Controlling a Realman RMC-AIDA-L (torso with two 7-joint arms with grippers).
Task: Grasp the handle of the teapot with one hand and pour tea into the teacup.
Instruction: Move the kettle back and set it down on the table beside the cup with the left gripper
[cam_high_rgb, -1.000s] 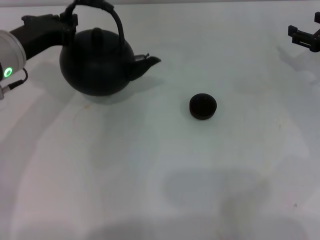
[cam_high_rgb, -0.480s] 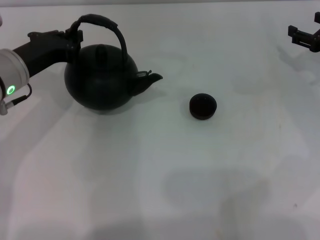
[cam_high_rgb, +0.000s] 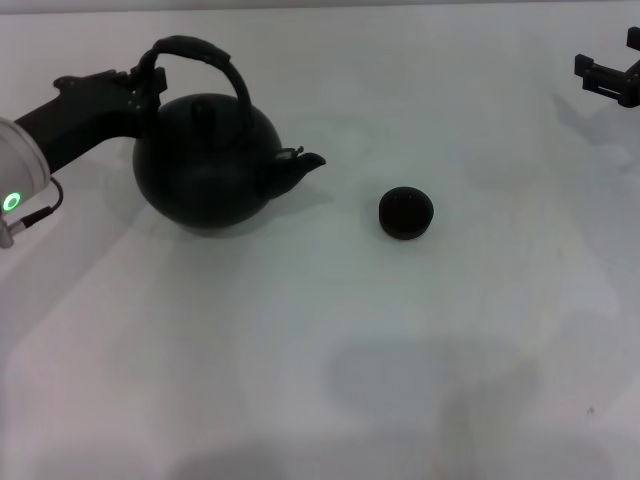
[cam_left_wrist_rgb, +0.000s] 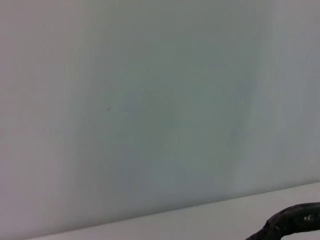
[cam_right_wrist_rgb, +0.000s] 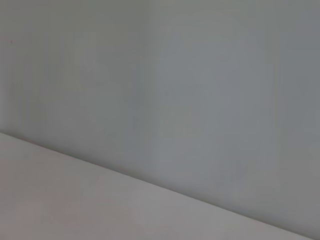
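Left gripper (cam_high_rgb: 143, 82) is clamped on the handle (cam_high_rgb: 200, 52) at its left end, so the grasp looks done. The teapot (cam_high_rgb: 205, 160) sits far left on the table (cam_high_rgb: 320, 330), upright, spout aimed at the cup (cam_high_rgb: 405, 212), which is well apart. From here I can't say whether the pot is lifted. Letting go of the pot remains. Right gripper (cam_high_rgb: 610, 78) is parked far right; its claw is open.

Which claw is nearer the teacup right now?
Right. The left claw is at the teapot's handle, to the robot's left of the teacup. The right claw sits at the far right edge, slightly nearer.
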